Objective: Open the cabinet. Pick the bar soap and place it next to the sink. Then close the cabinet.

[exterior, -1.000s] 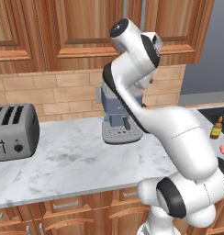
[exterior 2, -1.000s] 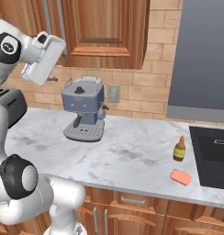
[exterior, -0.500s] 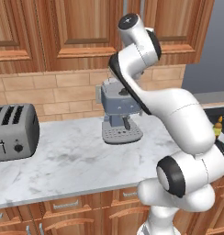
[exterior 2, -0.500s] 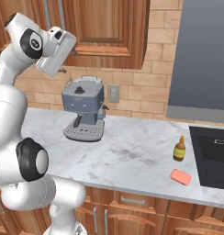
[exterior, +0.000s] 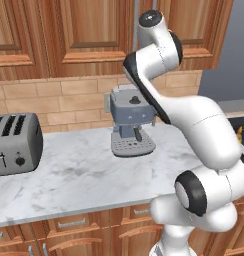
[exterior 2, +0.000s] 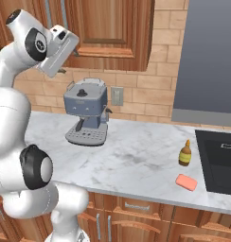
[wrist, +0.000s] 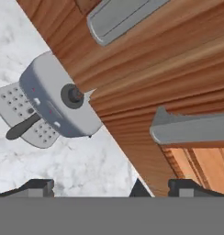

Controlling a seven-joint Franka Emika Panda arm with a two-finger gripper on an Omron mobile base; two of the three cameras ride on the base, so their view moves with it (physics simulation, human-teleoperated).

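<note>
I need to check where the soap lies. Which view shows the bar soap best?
The right base view: the bar soap lies unobstructed on the marble beside the sink. In the left base view and the hand view I cannot make it out.

**Arm raised, hand open**

The white arm rises from its base, bends at a dark elbow joint and folds forward and upward, so that the wrist stands high above the shoulder. The hand [exterior 2: 60, 49] tilts obliquely at the top of the reach. Its two dark fingertips [wrist: 36, 187] stand wide apart at full spread, with nothing held between them.
</note>
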